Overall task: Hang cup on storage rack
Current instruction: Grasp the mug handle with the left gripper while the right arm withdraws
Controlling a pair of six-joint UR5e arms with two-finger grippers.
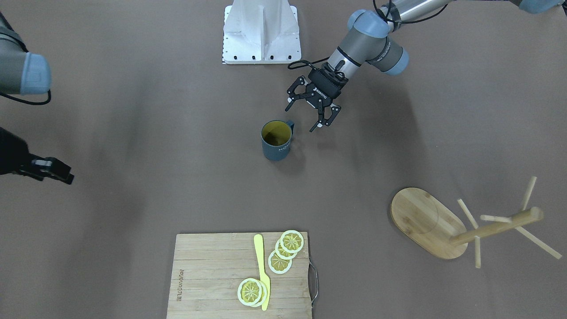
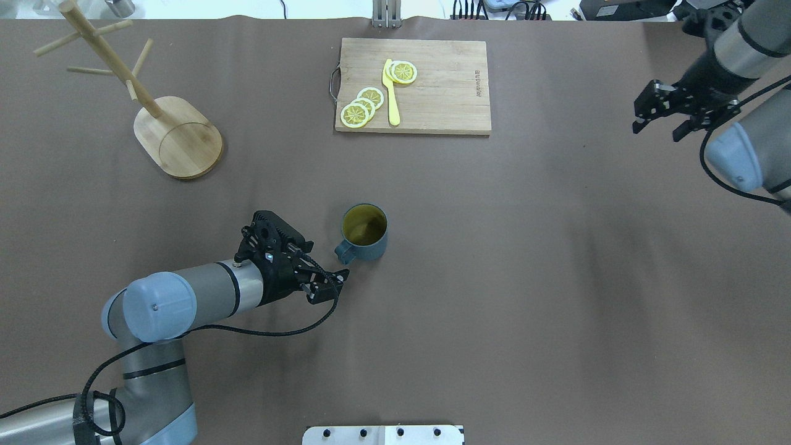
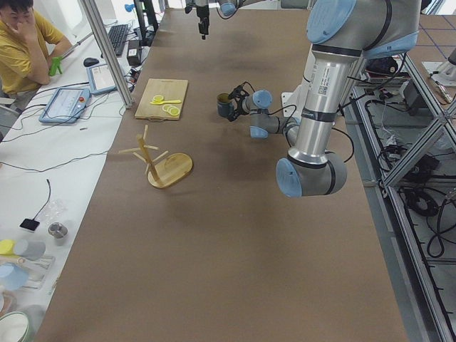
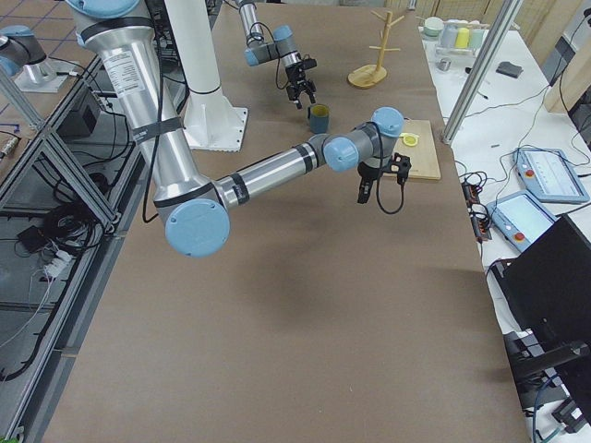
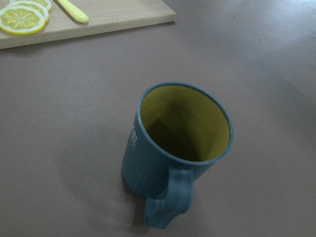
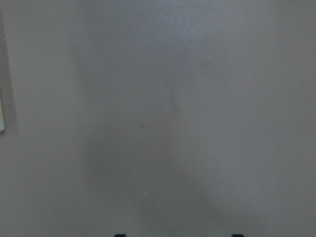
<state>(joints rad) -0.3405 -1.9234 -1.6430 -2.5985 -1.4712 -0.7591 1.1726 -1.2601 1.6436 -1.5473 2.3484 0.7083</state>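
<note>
Overhead and front views face each other, sharing the cup

From overhead, we find the cup at the middle of the bench: storage rack at ten o'clock, cutting board at twelve, left pincer just beside it at eight.

Counts:
- One dark blue-grey mug with yellow inside, frame centre.
- One light bamboo mug tree, lower right; at least five thin pegs countable.
- One rectangular bamboo cutting board, bottom centre.
- Five yellow lemon slices on board: overlapping group of three, pair of two.
- One yellow plastic knife.
- Two black two-finger tools: left tool upper centre, right tool upper right of overhead view.
- One white metal base plate, top centre.
- One brown tabletop.
</note>
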